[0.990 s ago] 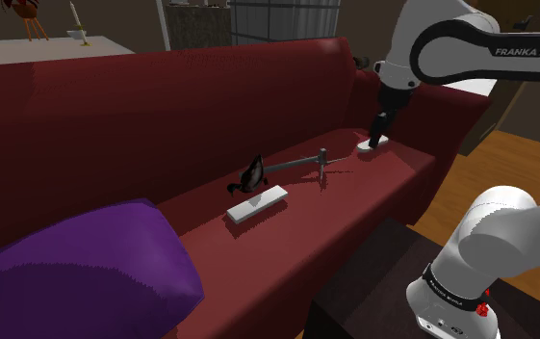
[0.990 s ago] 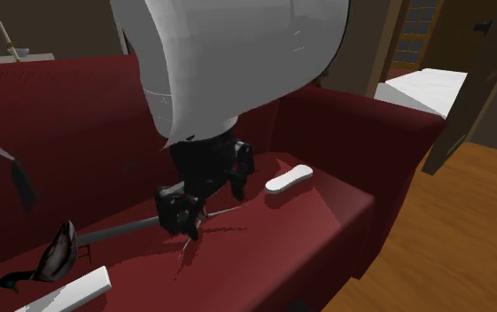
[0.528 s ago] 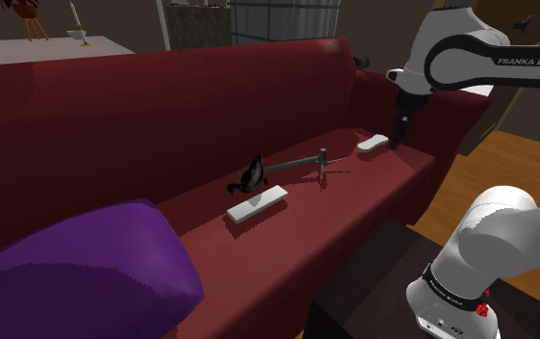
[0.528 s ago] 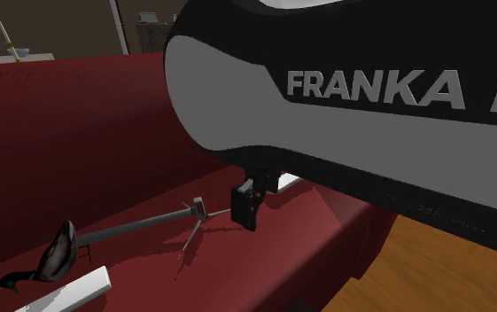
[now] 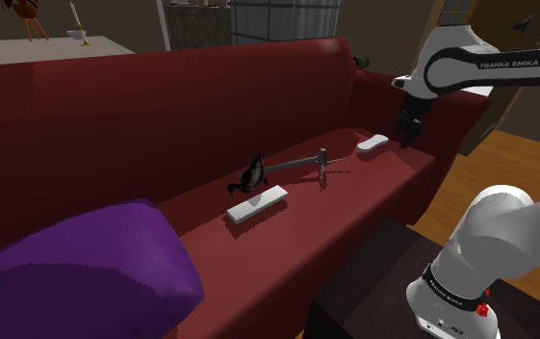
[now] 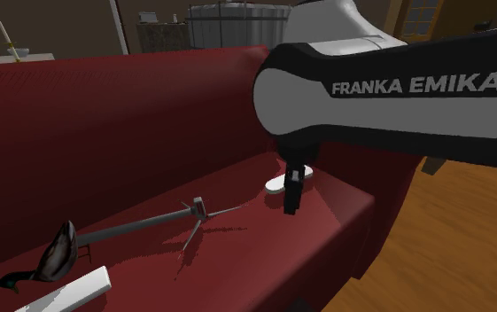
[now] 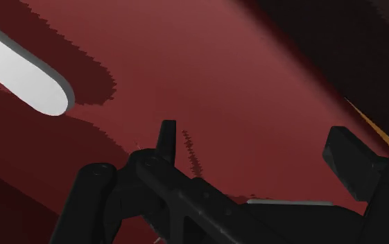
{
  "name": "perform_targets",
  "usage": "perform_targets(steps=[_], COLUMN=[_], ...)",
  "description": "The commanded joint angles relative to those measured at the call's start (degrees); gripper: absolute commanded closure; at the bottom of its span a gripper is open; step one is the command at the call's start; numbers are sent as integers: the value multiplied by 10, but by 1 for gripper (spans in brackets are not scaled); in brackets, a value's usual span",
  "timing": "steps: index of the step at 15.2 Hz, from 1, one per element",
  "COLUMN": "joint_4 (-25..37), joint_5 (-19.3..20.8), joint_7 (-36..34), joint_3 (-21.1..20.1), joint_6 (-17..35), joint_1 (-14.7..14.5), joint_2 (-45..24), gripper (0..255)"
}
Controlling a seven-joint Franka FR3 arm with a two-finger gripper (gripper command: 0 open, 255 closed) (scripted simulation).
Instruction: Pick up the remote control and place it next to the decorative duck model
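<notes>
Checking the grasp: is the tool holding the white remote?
No, the open tool is empty; the white remote lies apart from it on the sofa.

Home living rm: red sofa, purple cushion, wood floor

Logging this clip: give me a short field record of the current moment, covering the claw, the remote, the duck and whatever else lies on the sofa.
claw: open, empty, beside the remote, apart from it
remote: white, rounded, flat on the red sofa seat near the armrest
duck model: black, mid-seat, well away from the remote
between them: grey rod-like tool
by the duck: white flat slab
other: purple cushion
task state: remote not yet picked up
</notes>
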State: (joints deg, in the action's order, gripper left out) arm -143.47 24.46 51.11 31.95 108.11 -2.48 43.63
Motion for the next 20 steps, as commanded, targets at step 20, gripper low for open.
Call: perform_targets(steps=[20], joint_4=[382], joint_5=[8], joint_7=[553], joint_3=[864], joint_6=[97], joint_1=[-774], joint_2=[-169], gripper=[0])
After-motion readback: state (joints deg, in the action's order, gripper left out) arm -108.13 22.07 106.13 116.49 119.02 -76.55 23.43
